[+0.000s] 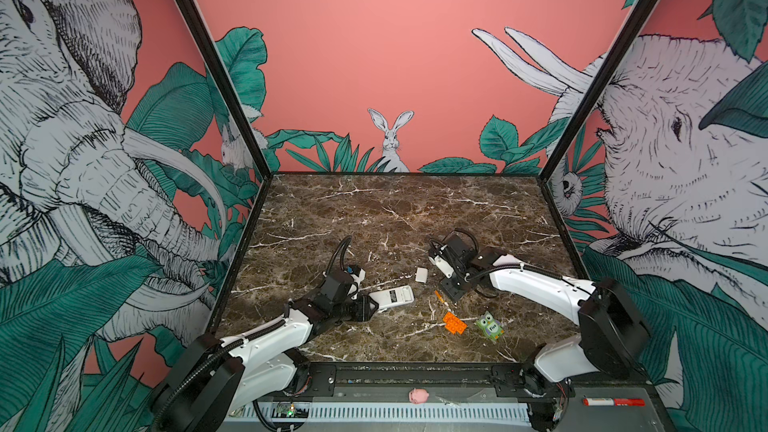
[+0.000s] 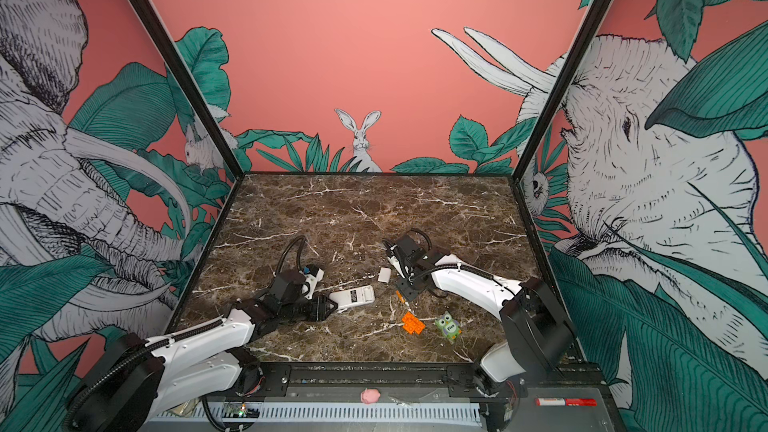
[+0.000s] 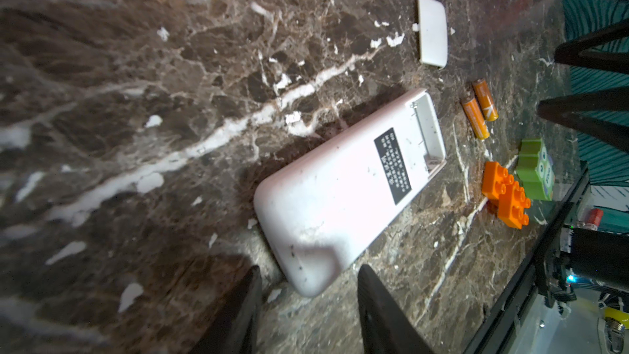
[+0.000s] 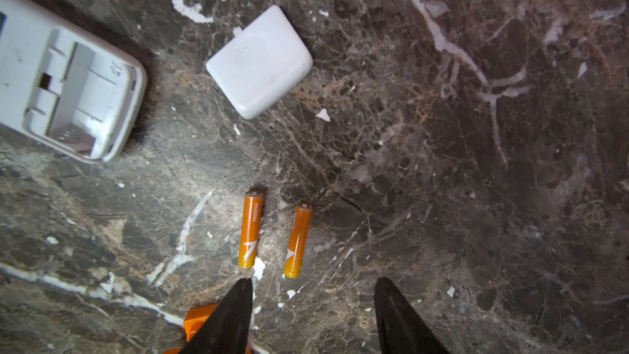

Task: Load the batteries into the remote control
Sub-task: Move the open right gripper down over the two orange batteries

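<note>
The worktop (image 1: 374, 209) is dark brown stone with thin white lines running through it. Pink walls (image 1: 395, 35) stand around it, painted with green leaves, grey elephants and a rabbit (image 1: 390, 135).

The left claw (image 3: 309, 267) is partly open and holds nothing. The remote control (image 3: 347, 192) lies flat with its white back up. Its round end sits between this claw's two fingers, and a bit of worktop shows between one finger and the remote. At the end far from the claw, the battery hole is open and bare.

The right claw (image 4: 315, 280) is open and holds nothing. The two batteries (image 4: 251, 229) lie side by side on the worktop just ahead of its fingertips, not touching each other. Farther out from this claw lies a small white lid (image 4: 260, 63), apart from the remote. An orange brick (image 4: 199, 321) peeks out beside one finger. A green owl toy (image 1: 489, 326) stands next to the brick.
</note>
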